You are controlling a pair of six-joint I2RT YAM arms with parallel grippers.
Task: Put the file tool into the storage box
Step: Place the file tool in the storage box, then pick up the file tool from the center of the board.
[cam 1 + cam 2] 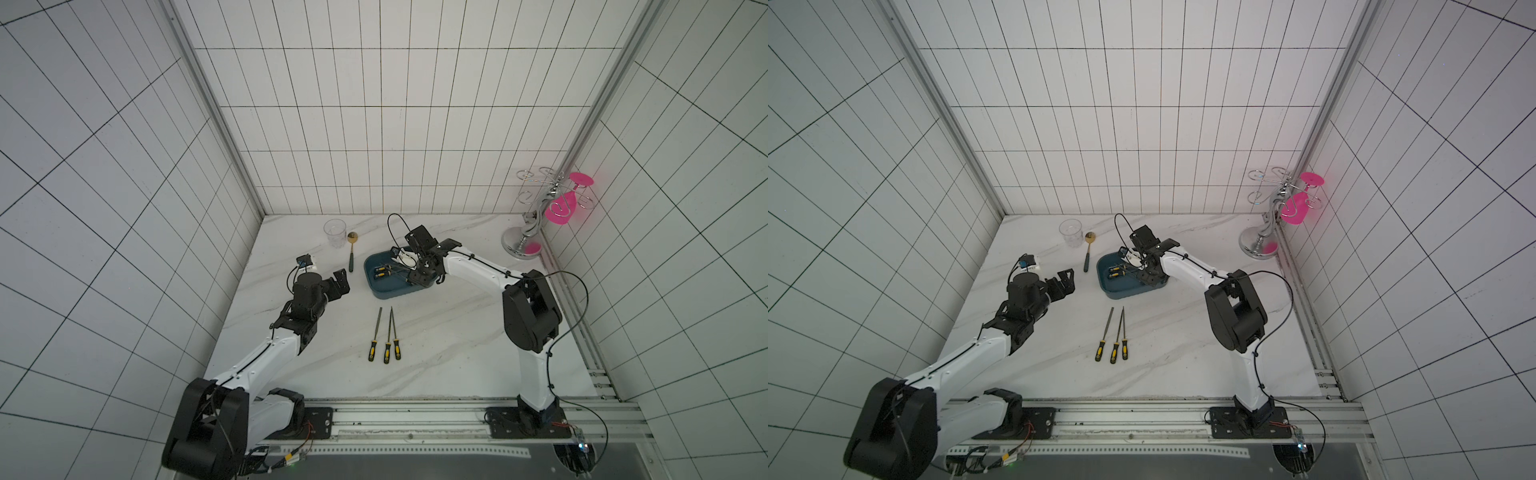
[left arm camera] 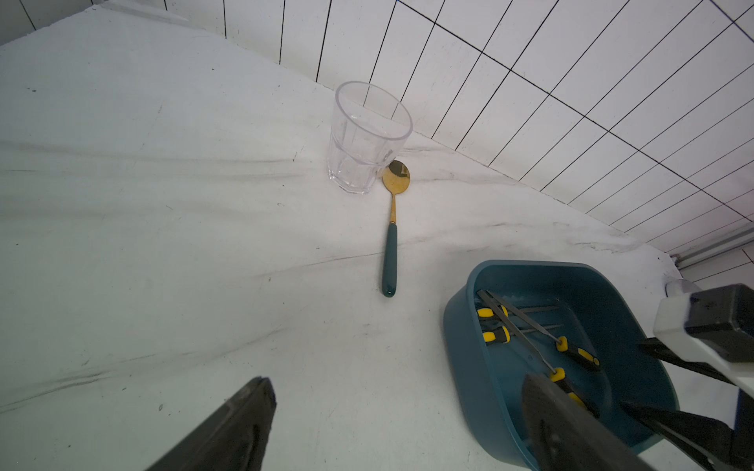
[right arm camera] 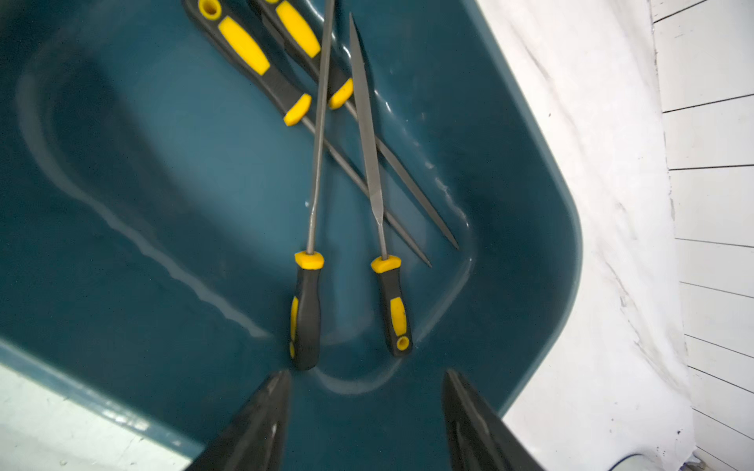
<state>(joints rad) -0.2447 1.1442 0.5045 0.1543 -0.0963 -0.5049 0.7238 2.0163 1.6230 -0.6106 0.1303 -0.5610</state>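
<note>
Scene is a marble table [image 1: 457, 332] with both arms reaching in from the near rail. The right arm [image 1: 473, 268] is bent over the storage box [image 1: 384, 293]; the left arm [image 1: 266, 353] stops to the left of it. The chrome rack [image 1: 524, 237] stands in the back right corner with a pink stem glass [image 1: 559, 208] hung upside down on it. The storage box is teal with low walls, mid-table toward the back. The clear glass [image 1: 335, 232] is upright near the back wall with the gold spoon [image 1: 352, 253] just beside it, bowl end by the glass base; contact unclear. On the left gripper [image 2: 398, 381] the jaws are wide apart with nothing between, over bare table next to the box. On the right gripper [image 3: 367, 373] the jaws are apart and empty, over the box floor. Inside the box, the thin file [image 3: 307, 301] and flat file [image 3: 393, 301] lie crossed over two lower files [image 3: 245, 45], handles toward the right gripper. The thin file's butt is just beside one fingertip, not clamped. There are three more files [image 1: 387, 352] side by side on the table in front of the box, handles toward the rail
</note>
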